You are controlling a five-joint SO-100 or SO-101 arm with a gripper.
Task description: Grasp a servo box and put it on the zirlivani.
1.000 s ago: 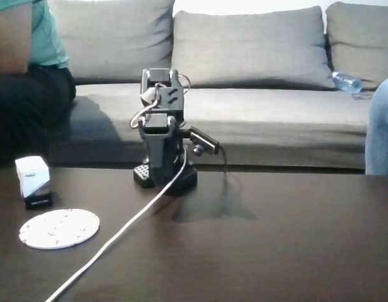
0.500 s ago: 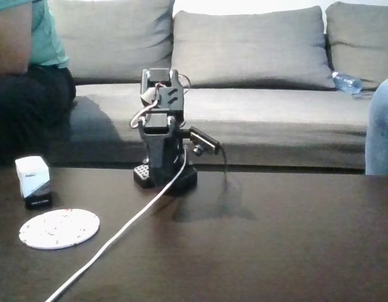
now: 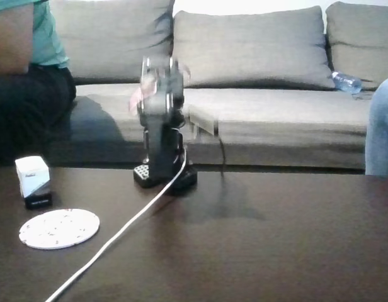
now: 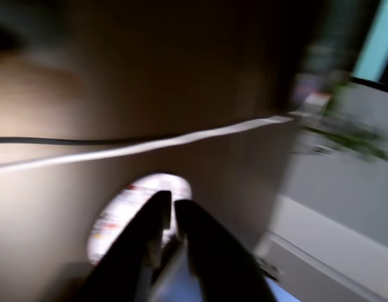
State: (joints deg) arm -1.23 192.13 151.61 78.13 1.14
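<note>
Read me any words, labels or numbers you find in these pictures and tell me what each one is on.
None can be read.
Servo box: faint marks on its black lower part, too small to read in the fixed view.
Zirlivani: just dark speckles, no text.
Water bottle on the sofa: label unreadable.
Wrist view: motion-blurred; coloured smears, nothing legible.

**Around the bench: sofa, cable, bottle and two onlookers**

We see a dark bench (image 3: 276, 251) in the fixed view, with a white cable (image 3: 118, 236) running diagonally across it toward the lower left. Behind it stands a grey sofa (image 3: 263, 82) with big back cushions, and a clear plastic bottle (image 3: 346, 82) lies on its seat at the right. A person in a teal shirt (image 3: 30, 69) sits at left; a blue-jeaned knee (image 3: 381, 126) shows at the right edge.
</note>
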